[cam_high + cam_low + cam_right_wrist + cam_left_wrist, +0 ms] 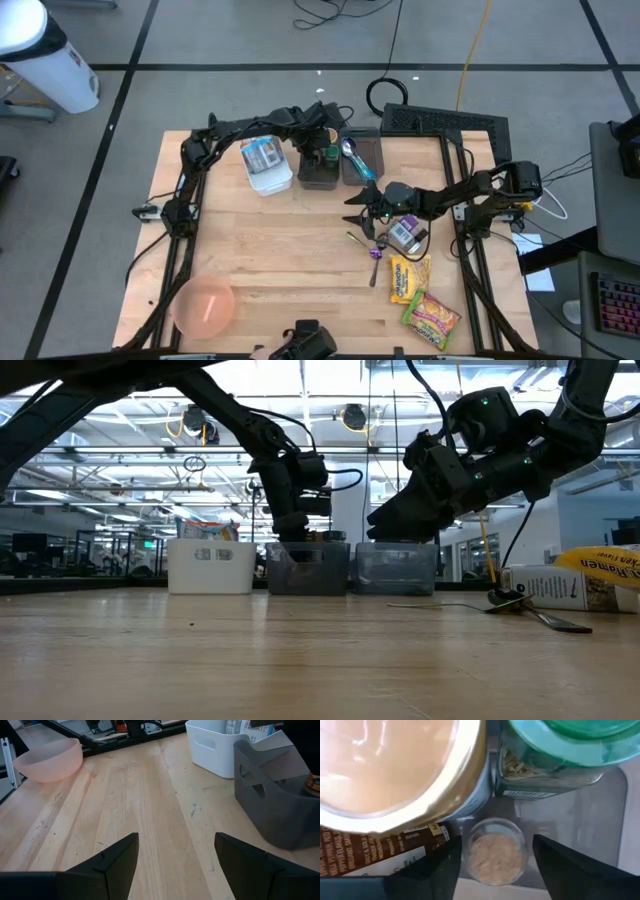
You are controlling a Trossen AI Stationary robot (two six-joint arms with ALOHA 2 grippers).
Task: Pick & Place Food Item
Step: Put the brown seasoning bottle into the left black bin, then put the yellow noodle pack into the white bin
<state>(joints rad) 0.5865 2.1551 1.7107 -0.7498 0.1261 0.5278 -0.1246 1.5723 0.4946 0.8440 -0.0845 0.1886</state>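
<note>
High view showed three bins in a row at the far side of the table: one white bin and two dark bins. The left gripper hung over the nearer dark bin. In the left wrist view its jaws stood apart, one on each side of a small clear jar of tan powder on the bin floor, gripping nothing; two larger containers sat beside it, one gold-rimmed can and one green-lidded jar. The right gripper hovered above bare wood with its jaws spread and nothing between them. Two snack packets, one can and one pink bowl also lay on the table.
</note>
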